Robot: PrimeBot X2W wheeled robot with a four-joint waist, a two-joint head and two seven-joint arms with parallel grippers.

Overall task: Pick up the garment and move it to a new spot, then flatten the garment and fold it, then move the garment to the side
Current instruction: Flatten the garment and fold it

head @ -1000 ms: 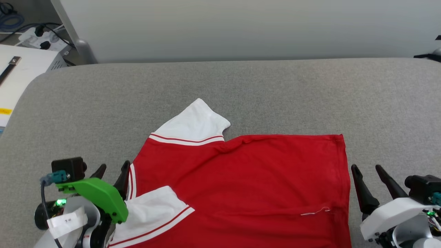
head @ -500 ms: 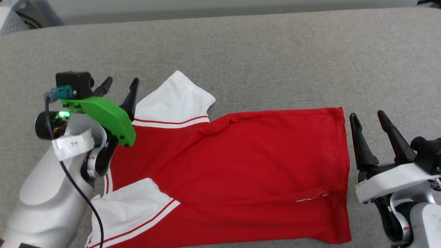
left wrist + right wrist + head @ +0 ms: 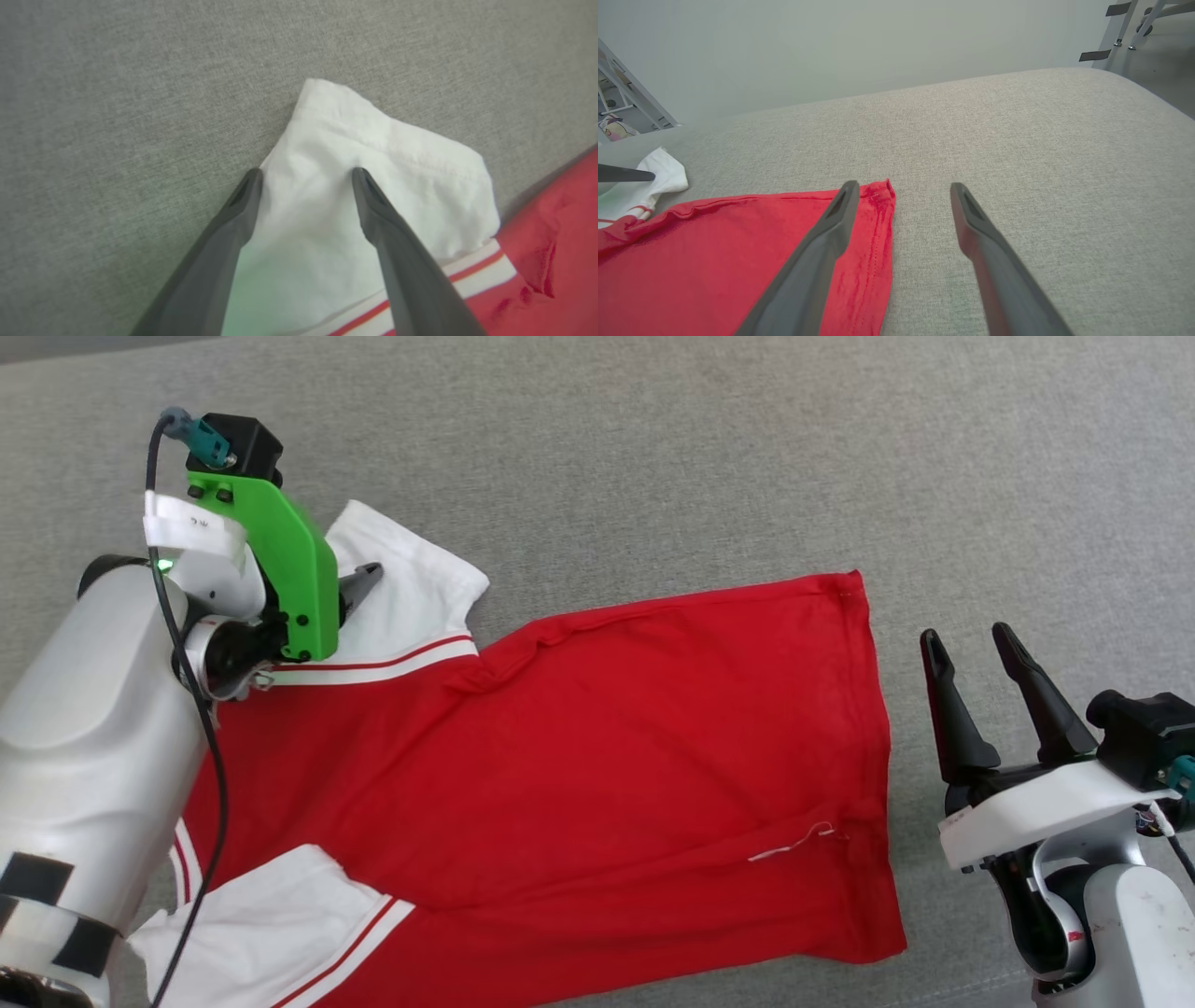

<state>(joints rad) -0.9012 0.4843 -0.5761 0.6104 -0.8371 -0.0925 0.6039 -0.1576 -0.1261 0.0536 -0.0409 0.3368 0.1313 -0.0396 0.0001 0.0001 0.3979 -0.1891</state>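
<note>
Left hand (image 3: 306, 171) reached the garment (image 3: 607, 756); wrist view shows fingers (image 3: 404, 275) spread.

Bare grey surface (image 3: 653, 448) lies open beyond the garment (image 3: 607, 756).

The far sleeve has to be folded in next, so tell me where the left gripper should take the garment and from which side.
Grip the white sleeve near its free cuff corner, coming down at a slant from the left. It lies flat on the grey surface, jutting clear of the red body of the garment, and the open left gripper hangs over it, fingers spread.
</note>
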